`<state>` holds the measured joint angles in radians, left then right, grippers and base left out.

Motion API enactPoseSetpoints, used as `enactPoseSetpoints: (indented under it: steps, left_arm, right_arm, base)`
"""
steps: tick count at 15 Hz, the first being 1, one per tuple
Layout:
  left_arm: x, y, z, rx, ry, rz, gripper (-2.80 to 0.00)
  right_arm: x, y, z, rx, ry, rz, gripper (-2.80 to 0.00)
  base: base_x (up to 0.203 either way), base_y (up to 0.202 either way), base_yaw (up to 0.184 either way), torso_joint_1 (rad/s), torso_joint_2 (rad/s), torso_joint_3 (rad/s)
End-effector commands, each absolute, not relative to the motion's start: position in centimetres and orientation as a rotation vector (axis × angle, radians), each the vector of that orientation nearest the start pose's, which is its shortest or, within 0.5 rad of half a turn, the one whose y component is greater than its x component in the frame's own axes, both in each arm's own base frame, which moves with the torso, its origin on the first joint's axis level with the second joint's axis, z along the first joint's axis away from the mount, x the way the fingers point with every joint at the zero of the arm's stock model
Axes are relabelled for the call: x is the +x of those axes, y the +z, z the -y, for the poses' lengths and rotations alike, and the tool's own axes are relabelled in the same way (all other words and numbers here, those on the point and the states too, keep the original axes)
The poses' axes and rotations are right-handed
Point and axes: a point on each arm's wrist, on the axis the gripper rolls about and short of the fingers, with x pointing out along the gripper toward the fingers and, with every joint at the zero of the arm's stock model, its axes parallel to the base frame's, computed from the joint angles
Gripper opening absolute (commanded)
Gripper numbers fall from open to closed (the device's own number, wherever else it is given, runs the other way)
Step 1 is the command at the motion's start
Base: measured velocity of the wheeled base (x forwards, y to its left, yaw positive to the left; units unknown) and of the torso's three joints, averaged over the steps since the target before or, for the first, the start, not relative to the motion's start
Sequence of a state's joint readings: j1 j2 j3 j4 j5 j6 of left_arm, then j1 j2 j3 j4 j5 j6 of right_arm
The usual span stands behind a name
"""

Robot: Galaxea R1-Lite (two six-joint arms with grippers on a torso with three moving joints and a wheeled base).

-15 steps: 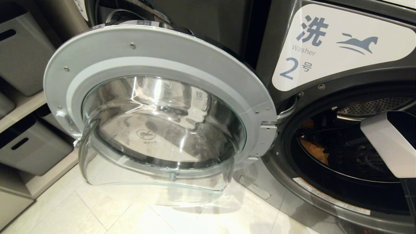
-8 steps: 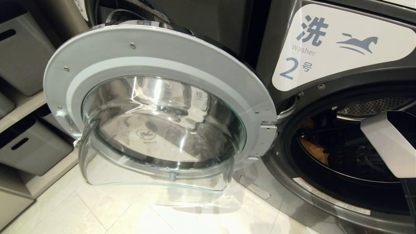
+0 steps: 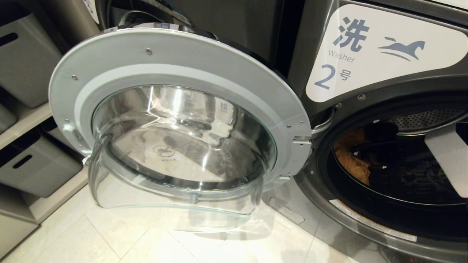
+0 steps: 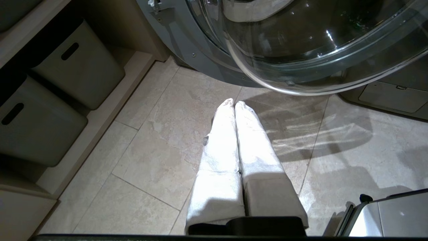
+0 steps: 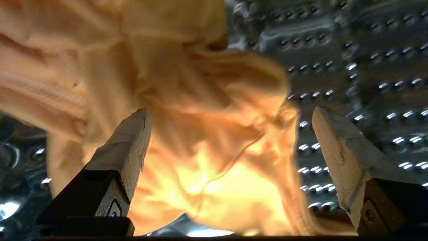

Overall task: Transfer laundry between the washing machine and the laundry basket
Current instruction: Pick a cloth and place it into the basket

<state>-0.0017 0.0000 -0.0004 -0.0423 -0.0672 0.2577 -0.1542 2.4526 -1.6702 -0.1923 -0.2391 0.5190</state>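
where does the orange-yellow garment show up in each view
Head view: orange-yellow garment at the left inside of the washing machine's drum opening.
Left wrist view: not in it.
Right wrist view: fills the upper left and middle, in front of the open right tool.
Shared landmark: the perforated drum wall.

Right gripper (image 5: 230, 140) jaws spread wide, right arm (image 3: 448, 160) reaching forward, left gripper (image 4: 234, 105) closed, held level

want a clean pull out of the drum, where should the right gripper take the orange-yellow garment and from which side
Probably the bunched fold of the orange-yellow garment, straight in through the door opening. That ridge sits between the open right gripper's fingers, and gathered cloth gives more to pinch than a flat layer.
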Motion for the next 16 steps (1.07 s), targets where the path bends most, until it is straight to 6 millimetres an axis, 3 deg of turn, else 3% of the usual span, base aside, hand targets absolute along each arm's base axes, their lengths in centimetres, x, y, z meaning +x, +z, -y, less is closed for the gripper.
enactPoseSetpoints:
  steps: [1,4,7,10,16]
  left_arm:
    - [-2.3,7.9,0.1,0.260,-0.063,0.050,-2.80]
    - [-2.3,7.9,0.1,0.260,-0.063,0.050,-2.80]
    - [-2.3,8.0,0.1,0.260,-0.063,0.051,-2.80]
    - [-2.3,8.0,0.1,0.260,-0.063,0.051,-2.80]
    - [-2.3,7.9,0.1,0.260,-0.063,0.050,-2.80]
  right_arm:
    - [48.6,6.7,8.4,0.465,-0.513,-0.478,0.00]
    - [48.8,6.1,8.8,0.311,-0.409,-0.511,0.00]
    - [49.6,5.4,9.6,0.267,-0.192,-0.491,0.00]
    - [51.0,5.2,9.9,0.233,-0.169,-0.450,0.00]
    - [51.4,3.1,10.0,0.280,-0.184,-0.463,0.00]
  base:
    - [0.000,0.000,0.000,0.000,0.00,0.000]
    - [0.000,0.000,0.000,0.000,0.00,0.000]
    - [0.000,0.000,0.000,0.000,0.00,0.000]
    - [0.000,0.000,0.000,0.000,0.00,0.000]
    - [0.000,0.000,0.000,0.000,0.00,0.000]
